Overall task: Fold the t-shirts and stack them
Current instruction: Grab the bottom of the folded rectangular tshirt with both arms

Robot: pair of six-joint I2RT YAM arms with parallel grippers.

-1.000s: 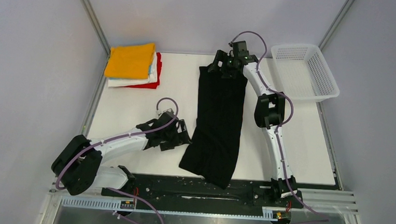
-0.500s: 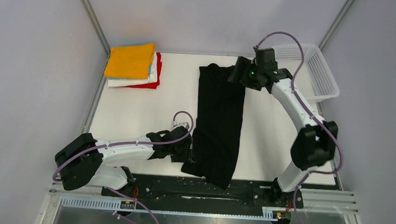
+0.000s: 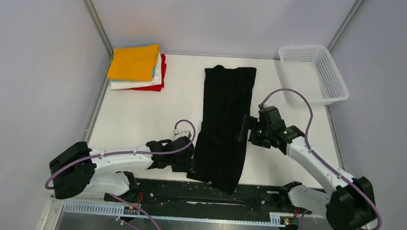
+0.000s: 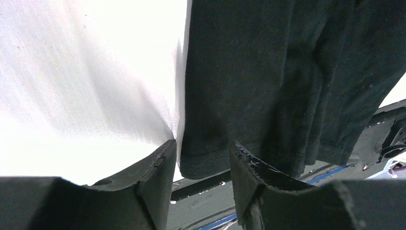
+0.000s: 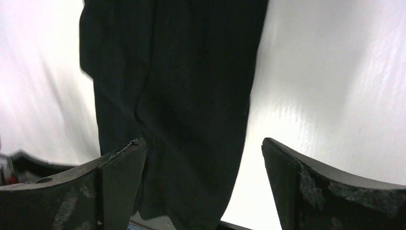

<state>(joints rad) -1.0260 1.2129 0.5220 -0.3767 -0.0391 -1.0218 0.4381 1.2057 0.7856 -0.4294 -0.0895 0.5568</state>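
From above, the white desk (image 3: 137, 116), shut in by plain pale grey walls (image 3: 34, 56) with a black rail (image 3: 186, 191) along its near edge, carries the black t-shirt (image 3: 225, 116) as a long strip down the middle, its near end past the desk's edge. The folded t-shirts (image 3: 137, 63) are stacked at the far left corner and a white mesh basket (image 3: 313, 73) sits at the far right. The left wrist view shows the left fingers (image 4: 153, 182) half closed either side of the shirt's hem corner, and I cannot tell whether they pinch it. The right wrist view shows the right fingers (image 5: 119, 177) spread wide above the shirt's right edge, holding nothing.
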